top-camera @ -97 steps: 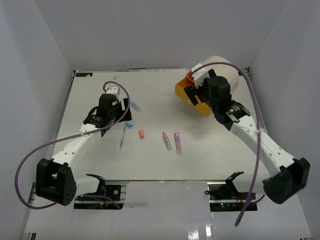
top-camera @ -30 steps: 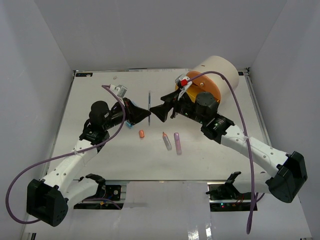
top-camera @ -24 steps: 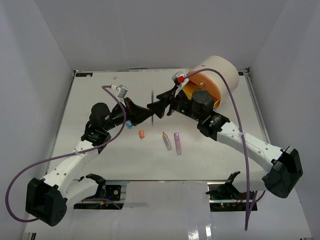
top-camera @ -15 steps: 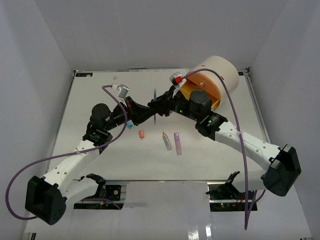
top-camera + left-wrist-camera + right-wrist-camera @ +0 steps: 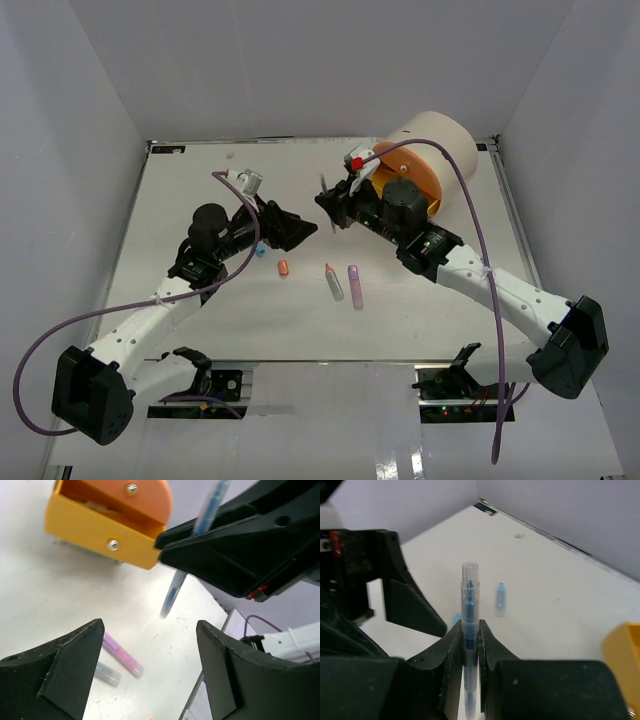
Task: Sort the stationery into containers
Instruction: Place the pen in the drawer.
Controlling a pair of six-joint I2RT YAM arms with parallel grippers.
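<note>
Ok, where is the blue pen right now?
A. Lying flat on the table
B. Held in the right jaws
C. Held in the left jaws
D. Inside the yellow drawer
B: in the right wrist view the blue pen stands upright, pinched between the jaws of the right gripper, while the jaws of the left gripper are wide apart and hold nothing.

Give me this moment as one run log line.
left end effector: open, empty | right end effector: shut on blue pen | yellow drawer: pulled out | purple marker, orange cap: on table
</note>
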